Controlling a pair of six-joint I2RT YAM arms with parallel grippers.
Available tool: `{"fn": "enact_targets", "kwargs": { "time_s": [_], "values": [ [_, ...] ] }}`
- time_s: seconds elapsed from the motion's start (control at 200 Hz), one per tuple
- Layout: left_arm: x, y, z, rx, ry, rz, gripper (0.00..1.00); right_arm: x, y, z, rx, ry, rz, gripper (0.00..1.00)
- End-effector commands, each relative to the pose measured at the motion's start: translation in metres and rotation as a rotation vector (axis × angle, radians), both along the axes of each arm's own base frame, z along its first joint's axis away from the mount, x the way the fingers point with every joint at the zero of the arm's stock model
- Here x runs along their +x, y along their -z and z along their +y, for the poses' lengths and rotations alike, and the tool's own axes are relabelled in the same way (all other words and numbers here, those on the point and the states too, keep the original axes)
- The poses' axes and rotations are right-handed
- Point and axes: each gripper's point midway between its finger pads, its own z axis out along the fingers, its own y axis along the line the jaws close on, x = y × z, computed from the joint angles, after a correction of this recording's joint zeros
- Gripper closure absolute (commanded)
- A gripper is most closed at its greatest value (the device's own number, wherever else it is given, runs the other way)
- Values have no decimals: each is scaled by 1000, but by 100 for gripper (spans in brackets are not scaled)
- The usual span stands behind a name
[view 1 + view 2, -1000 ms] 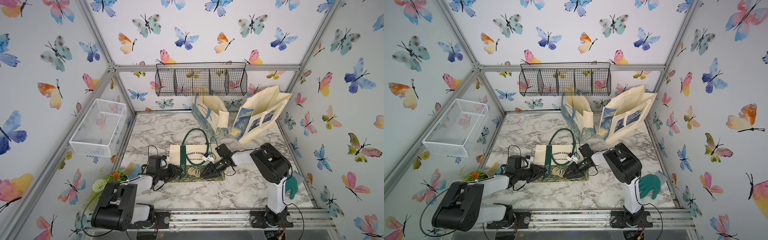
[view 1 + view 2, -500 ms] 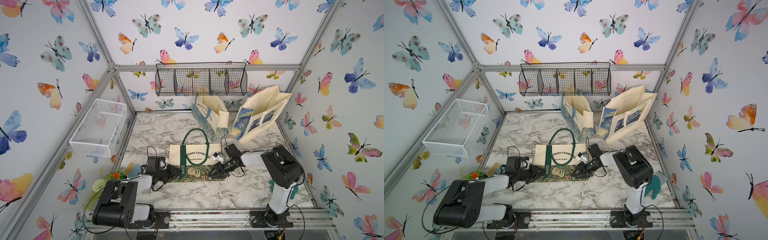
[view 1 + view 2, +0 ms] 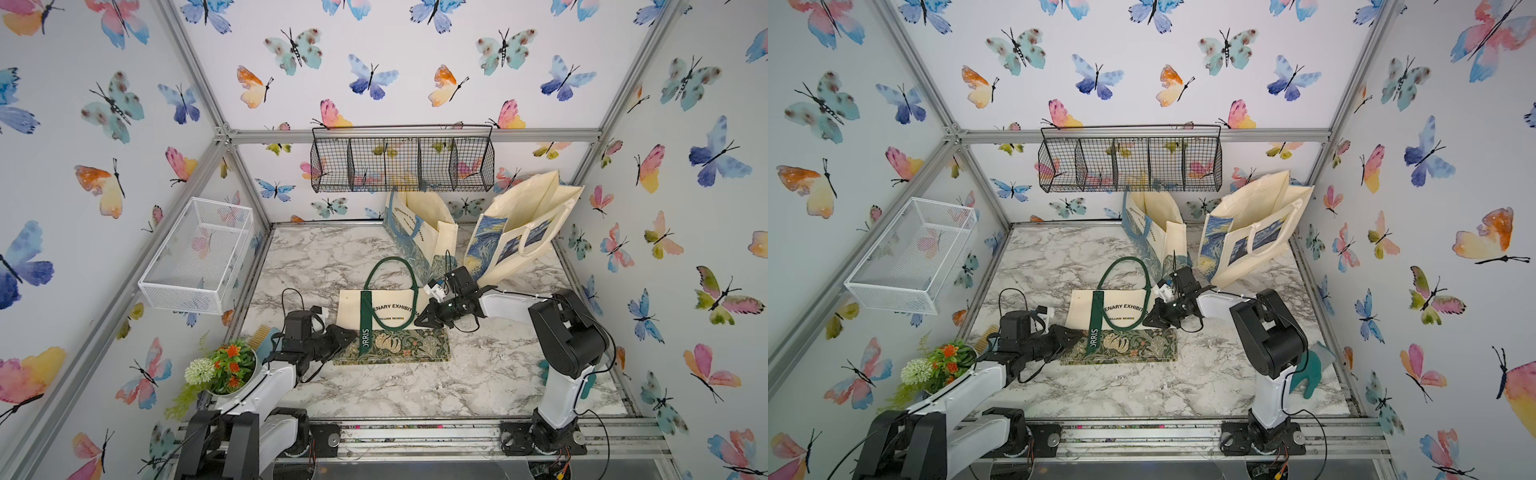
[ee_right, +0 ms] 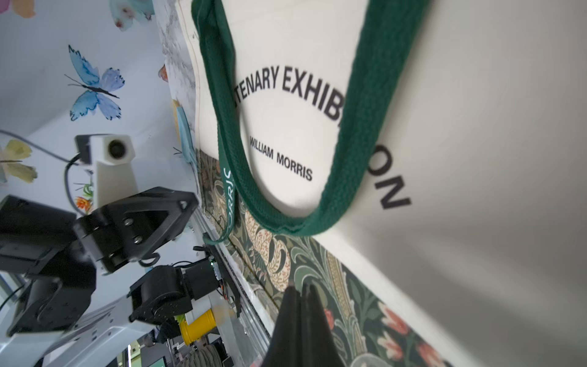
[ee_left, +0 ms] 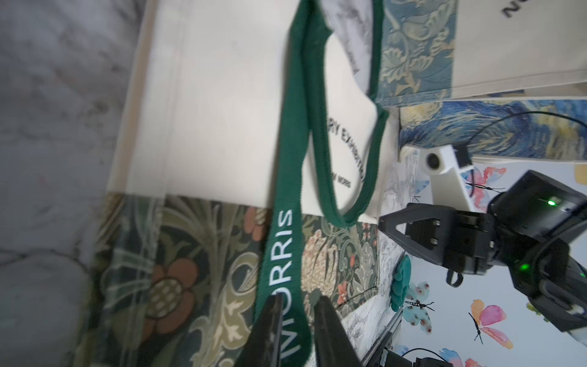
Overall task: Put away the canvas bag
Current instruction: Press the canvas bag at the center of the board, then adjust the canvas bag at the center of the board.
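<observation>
The canvas bag [image 3: 392, 332] lies flat on the marble tabletop [image 3: 374, 395], its floral band toward the robot and its green handle loop [image 4: 359, 133] spread over the printed cream panel. It is well short of the two bags standing at the back: the blue-patterned bag [image 3: 419, 224] and the starry-print bag [image 3: 519, 228]. The step in hand looks like taking hold of the bag at both ends, before any lift or fold. The left gripper [image 5: 298, 321] sits low at the bag's left end, its jaws narrowly apart just left of the lettered green strap [image 5: 282, 241]. The strap lies beside and below them, not between them, so I judge it not yet pinched. The right gripper [image 4: 300, 305] is at the opposite edge, near where cream cloth meets the floral band. Its jaws are pressed together, with no cloth visibly between them. The next move seems to call for the left jaws to close on the strap or on the cloth beneath it. The right gripper probably has to open again and catch a fold of the edge, since closed tips can only push. After that, both arms would need to rise together so the limp cloth does not sag or drag. Whether the bag belongs with the standing bags, in the black wire basket [image 3: 401, 166] or in the white wire basket [image 3: 199, 253], I cannot tell.
</observation>
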Motion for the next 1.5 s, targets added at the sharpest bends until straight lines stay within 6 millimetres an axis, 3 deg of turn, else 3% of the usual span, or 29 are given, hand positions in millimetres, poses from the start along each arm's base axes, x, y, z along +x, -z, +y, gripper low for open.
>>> {"fn": "enact_targets", "kwargs": {
  "time_s": [0.0, 0.085, 0.265, 0.566, 0.686, 0.831, 1.051, 1.126, 1.176, 1.256, 1.331, 1.412, 1.497],
  "values": [
    [15, -27, 4, 66, 26, -138, 77, 16, 24, -3, -50, 83, 36, 98],
    [25, -29, 2, 84, 50, -162, 84, 23, 33, -2, -60, 115, 44, 98],
    [34, 4, -7, 125, 110, -93, 97, 28, 43, -3, -82, 157, 57, 98],
    [29, 43, -12, 190, 154, 2, 100, 28, 55, 1, -50, 177, 82, 98],
    [24, 66, -17, 250, 190, 90, 100, 32, 53, 6, -23, 181, 82, 98],
    [22, 77, -24, 318, 223, 119, 100, 39, 42, 12, 19, 190, 66, 98],
    [23, 76, -27, 325, 233, 112, 100, 60, 2, 34, 143, 197, 38, 98],
    [23, 76, -28, 318, 234, 112, 100, 90, -32, 49, 215, 188, -15, 98],
    [23, 76, -29, 315, 233, 113, 100, 118, -66, 56, 253, 192, -87, 98],
    [22, 75, -28, 316, 229, 111, 100, 156, -120, 54, 282, 237, -213, 98],
    [22, 73, -27, 320, 223, 101, 100, 171, -151, 48, 291, 265, -277, 98],
    [22, 70, -27, 317, 226, 84, 100, 167, -160, 38, 284, 274, -285, 98],
    [22, 67, -29, 309, 234, 70, 98, 148, -143, 25, 241, 276, -257, 98]
  ]
}}
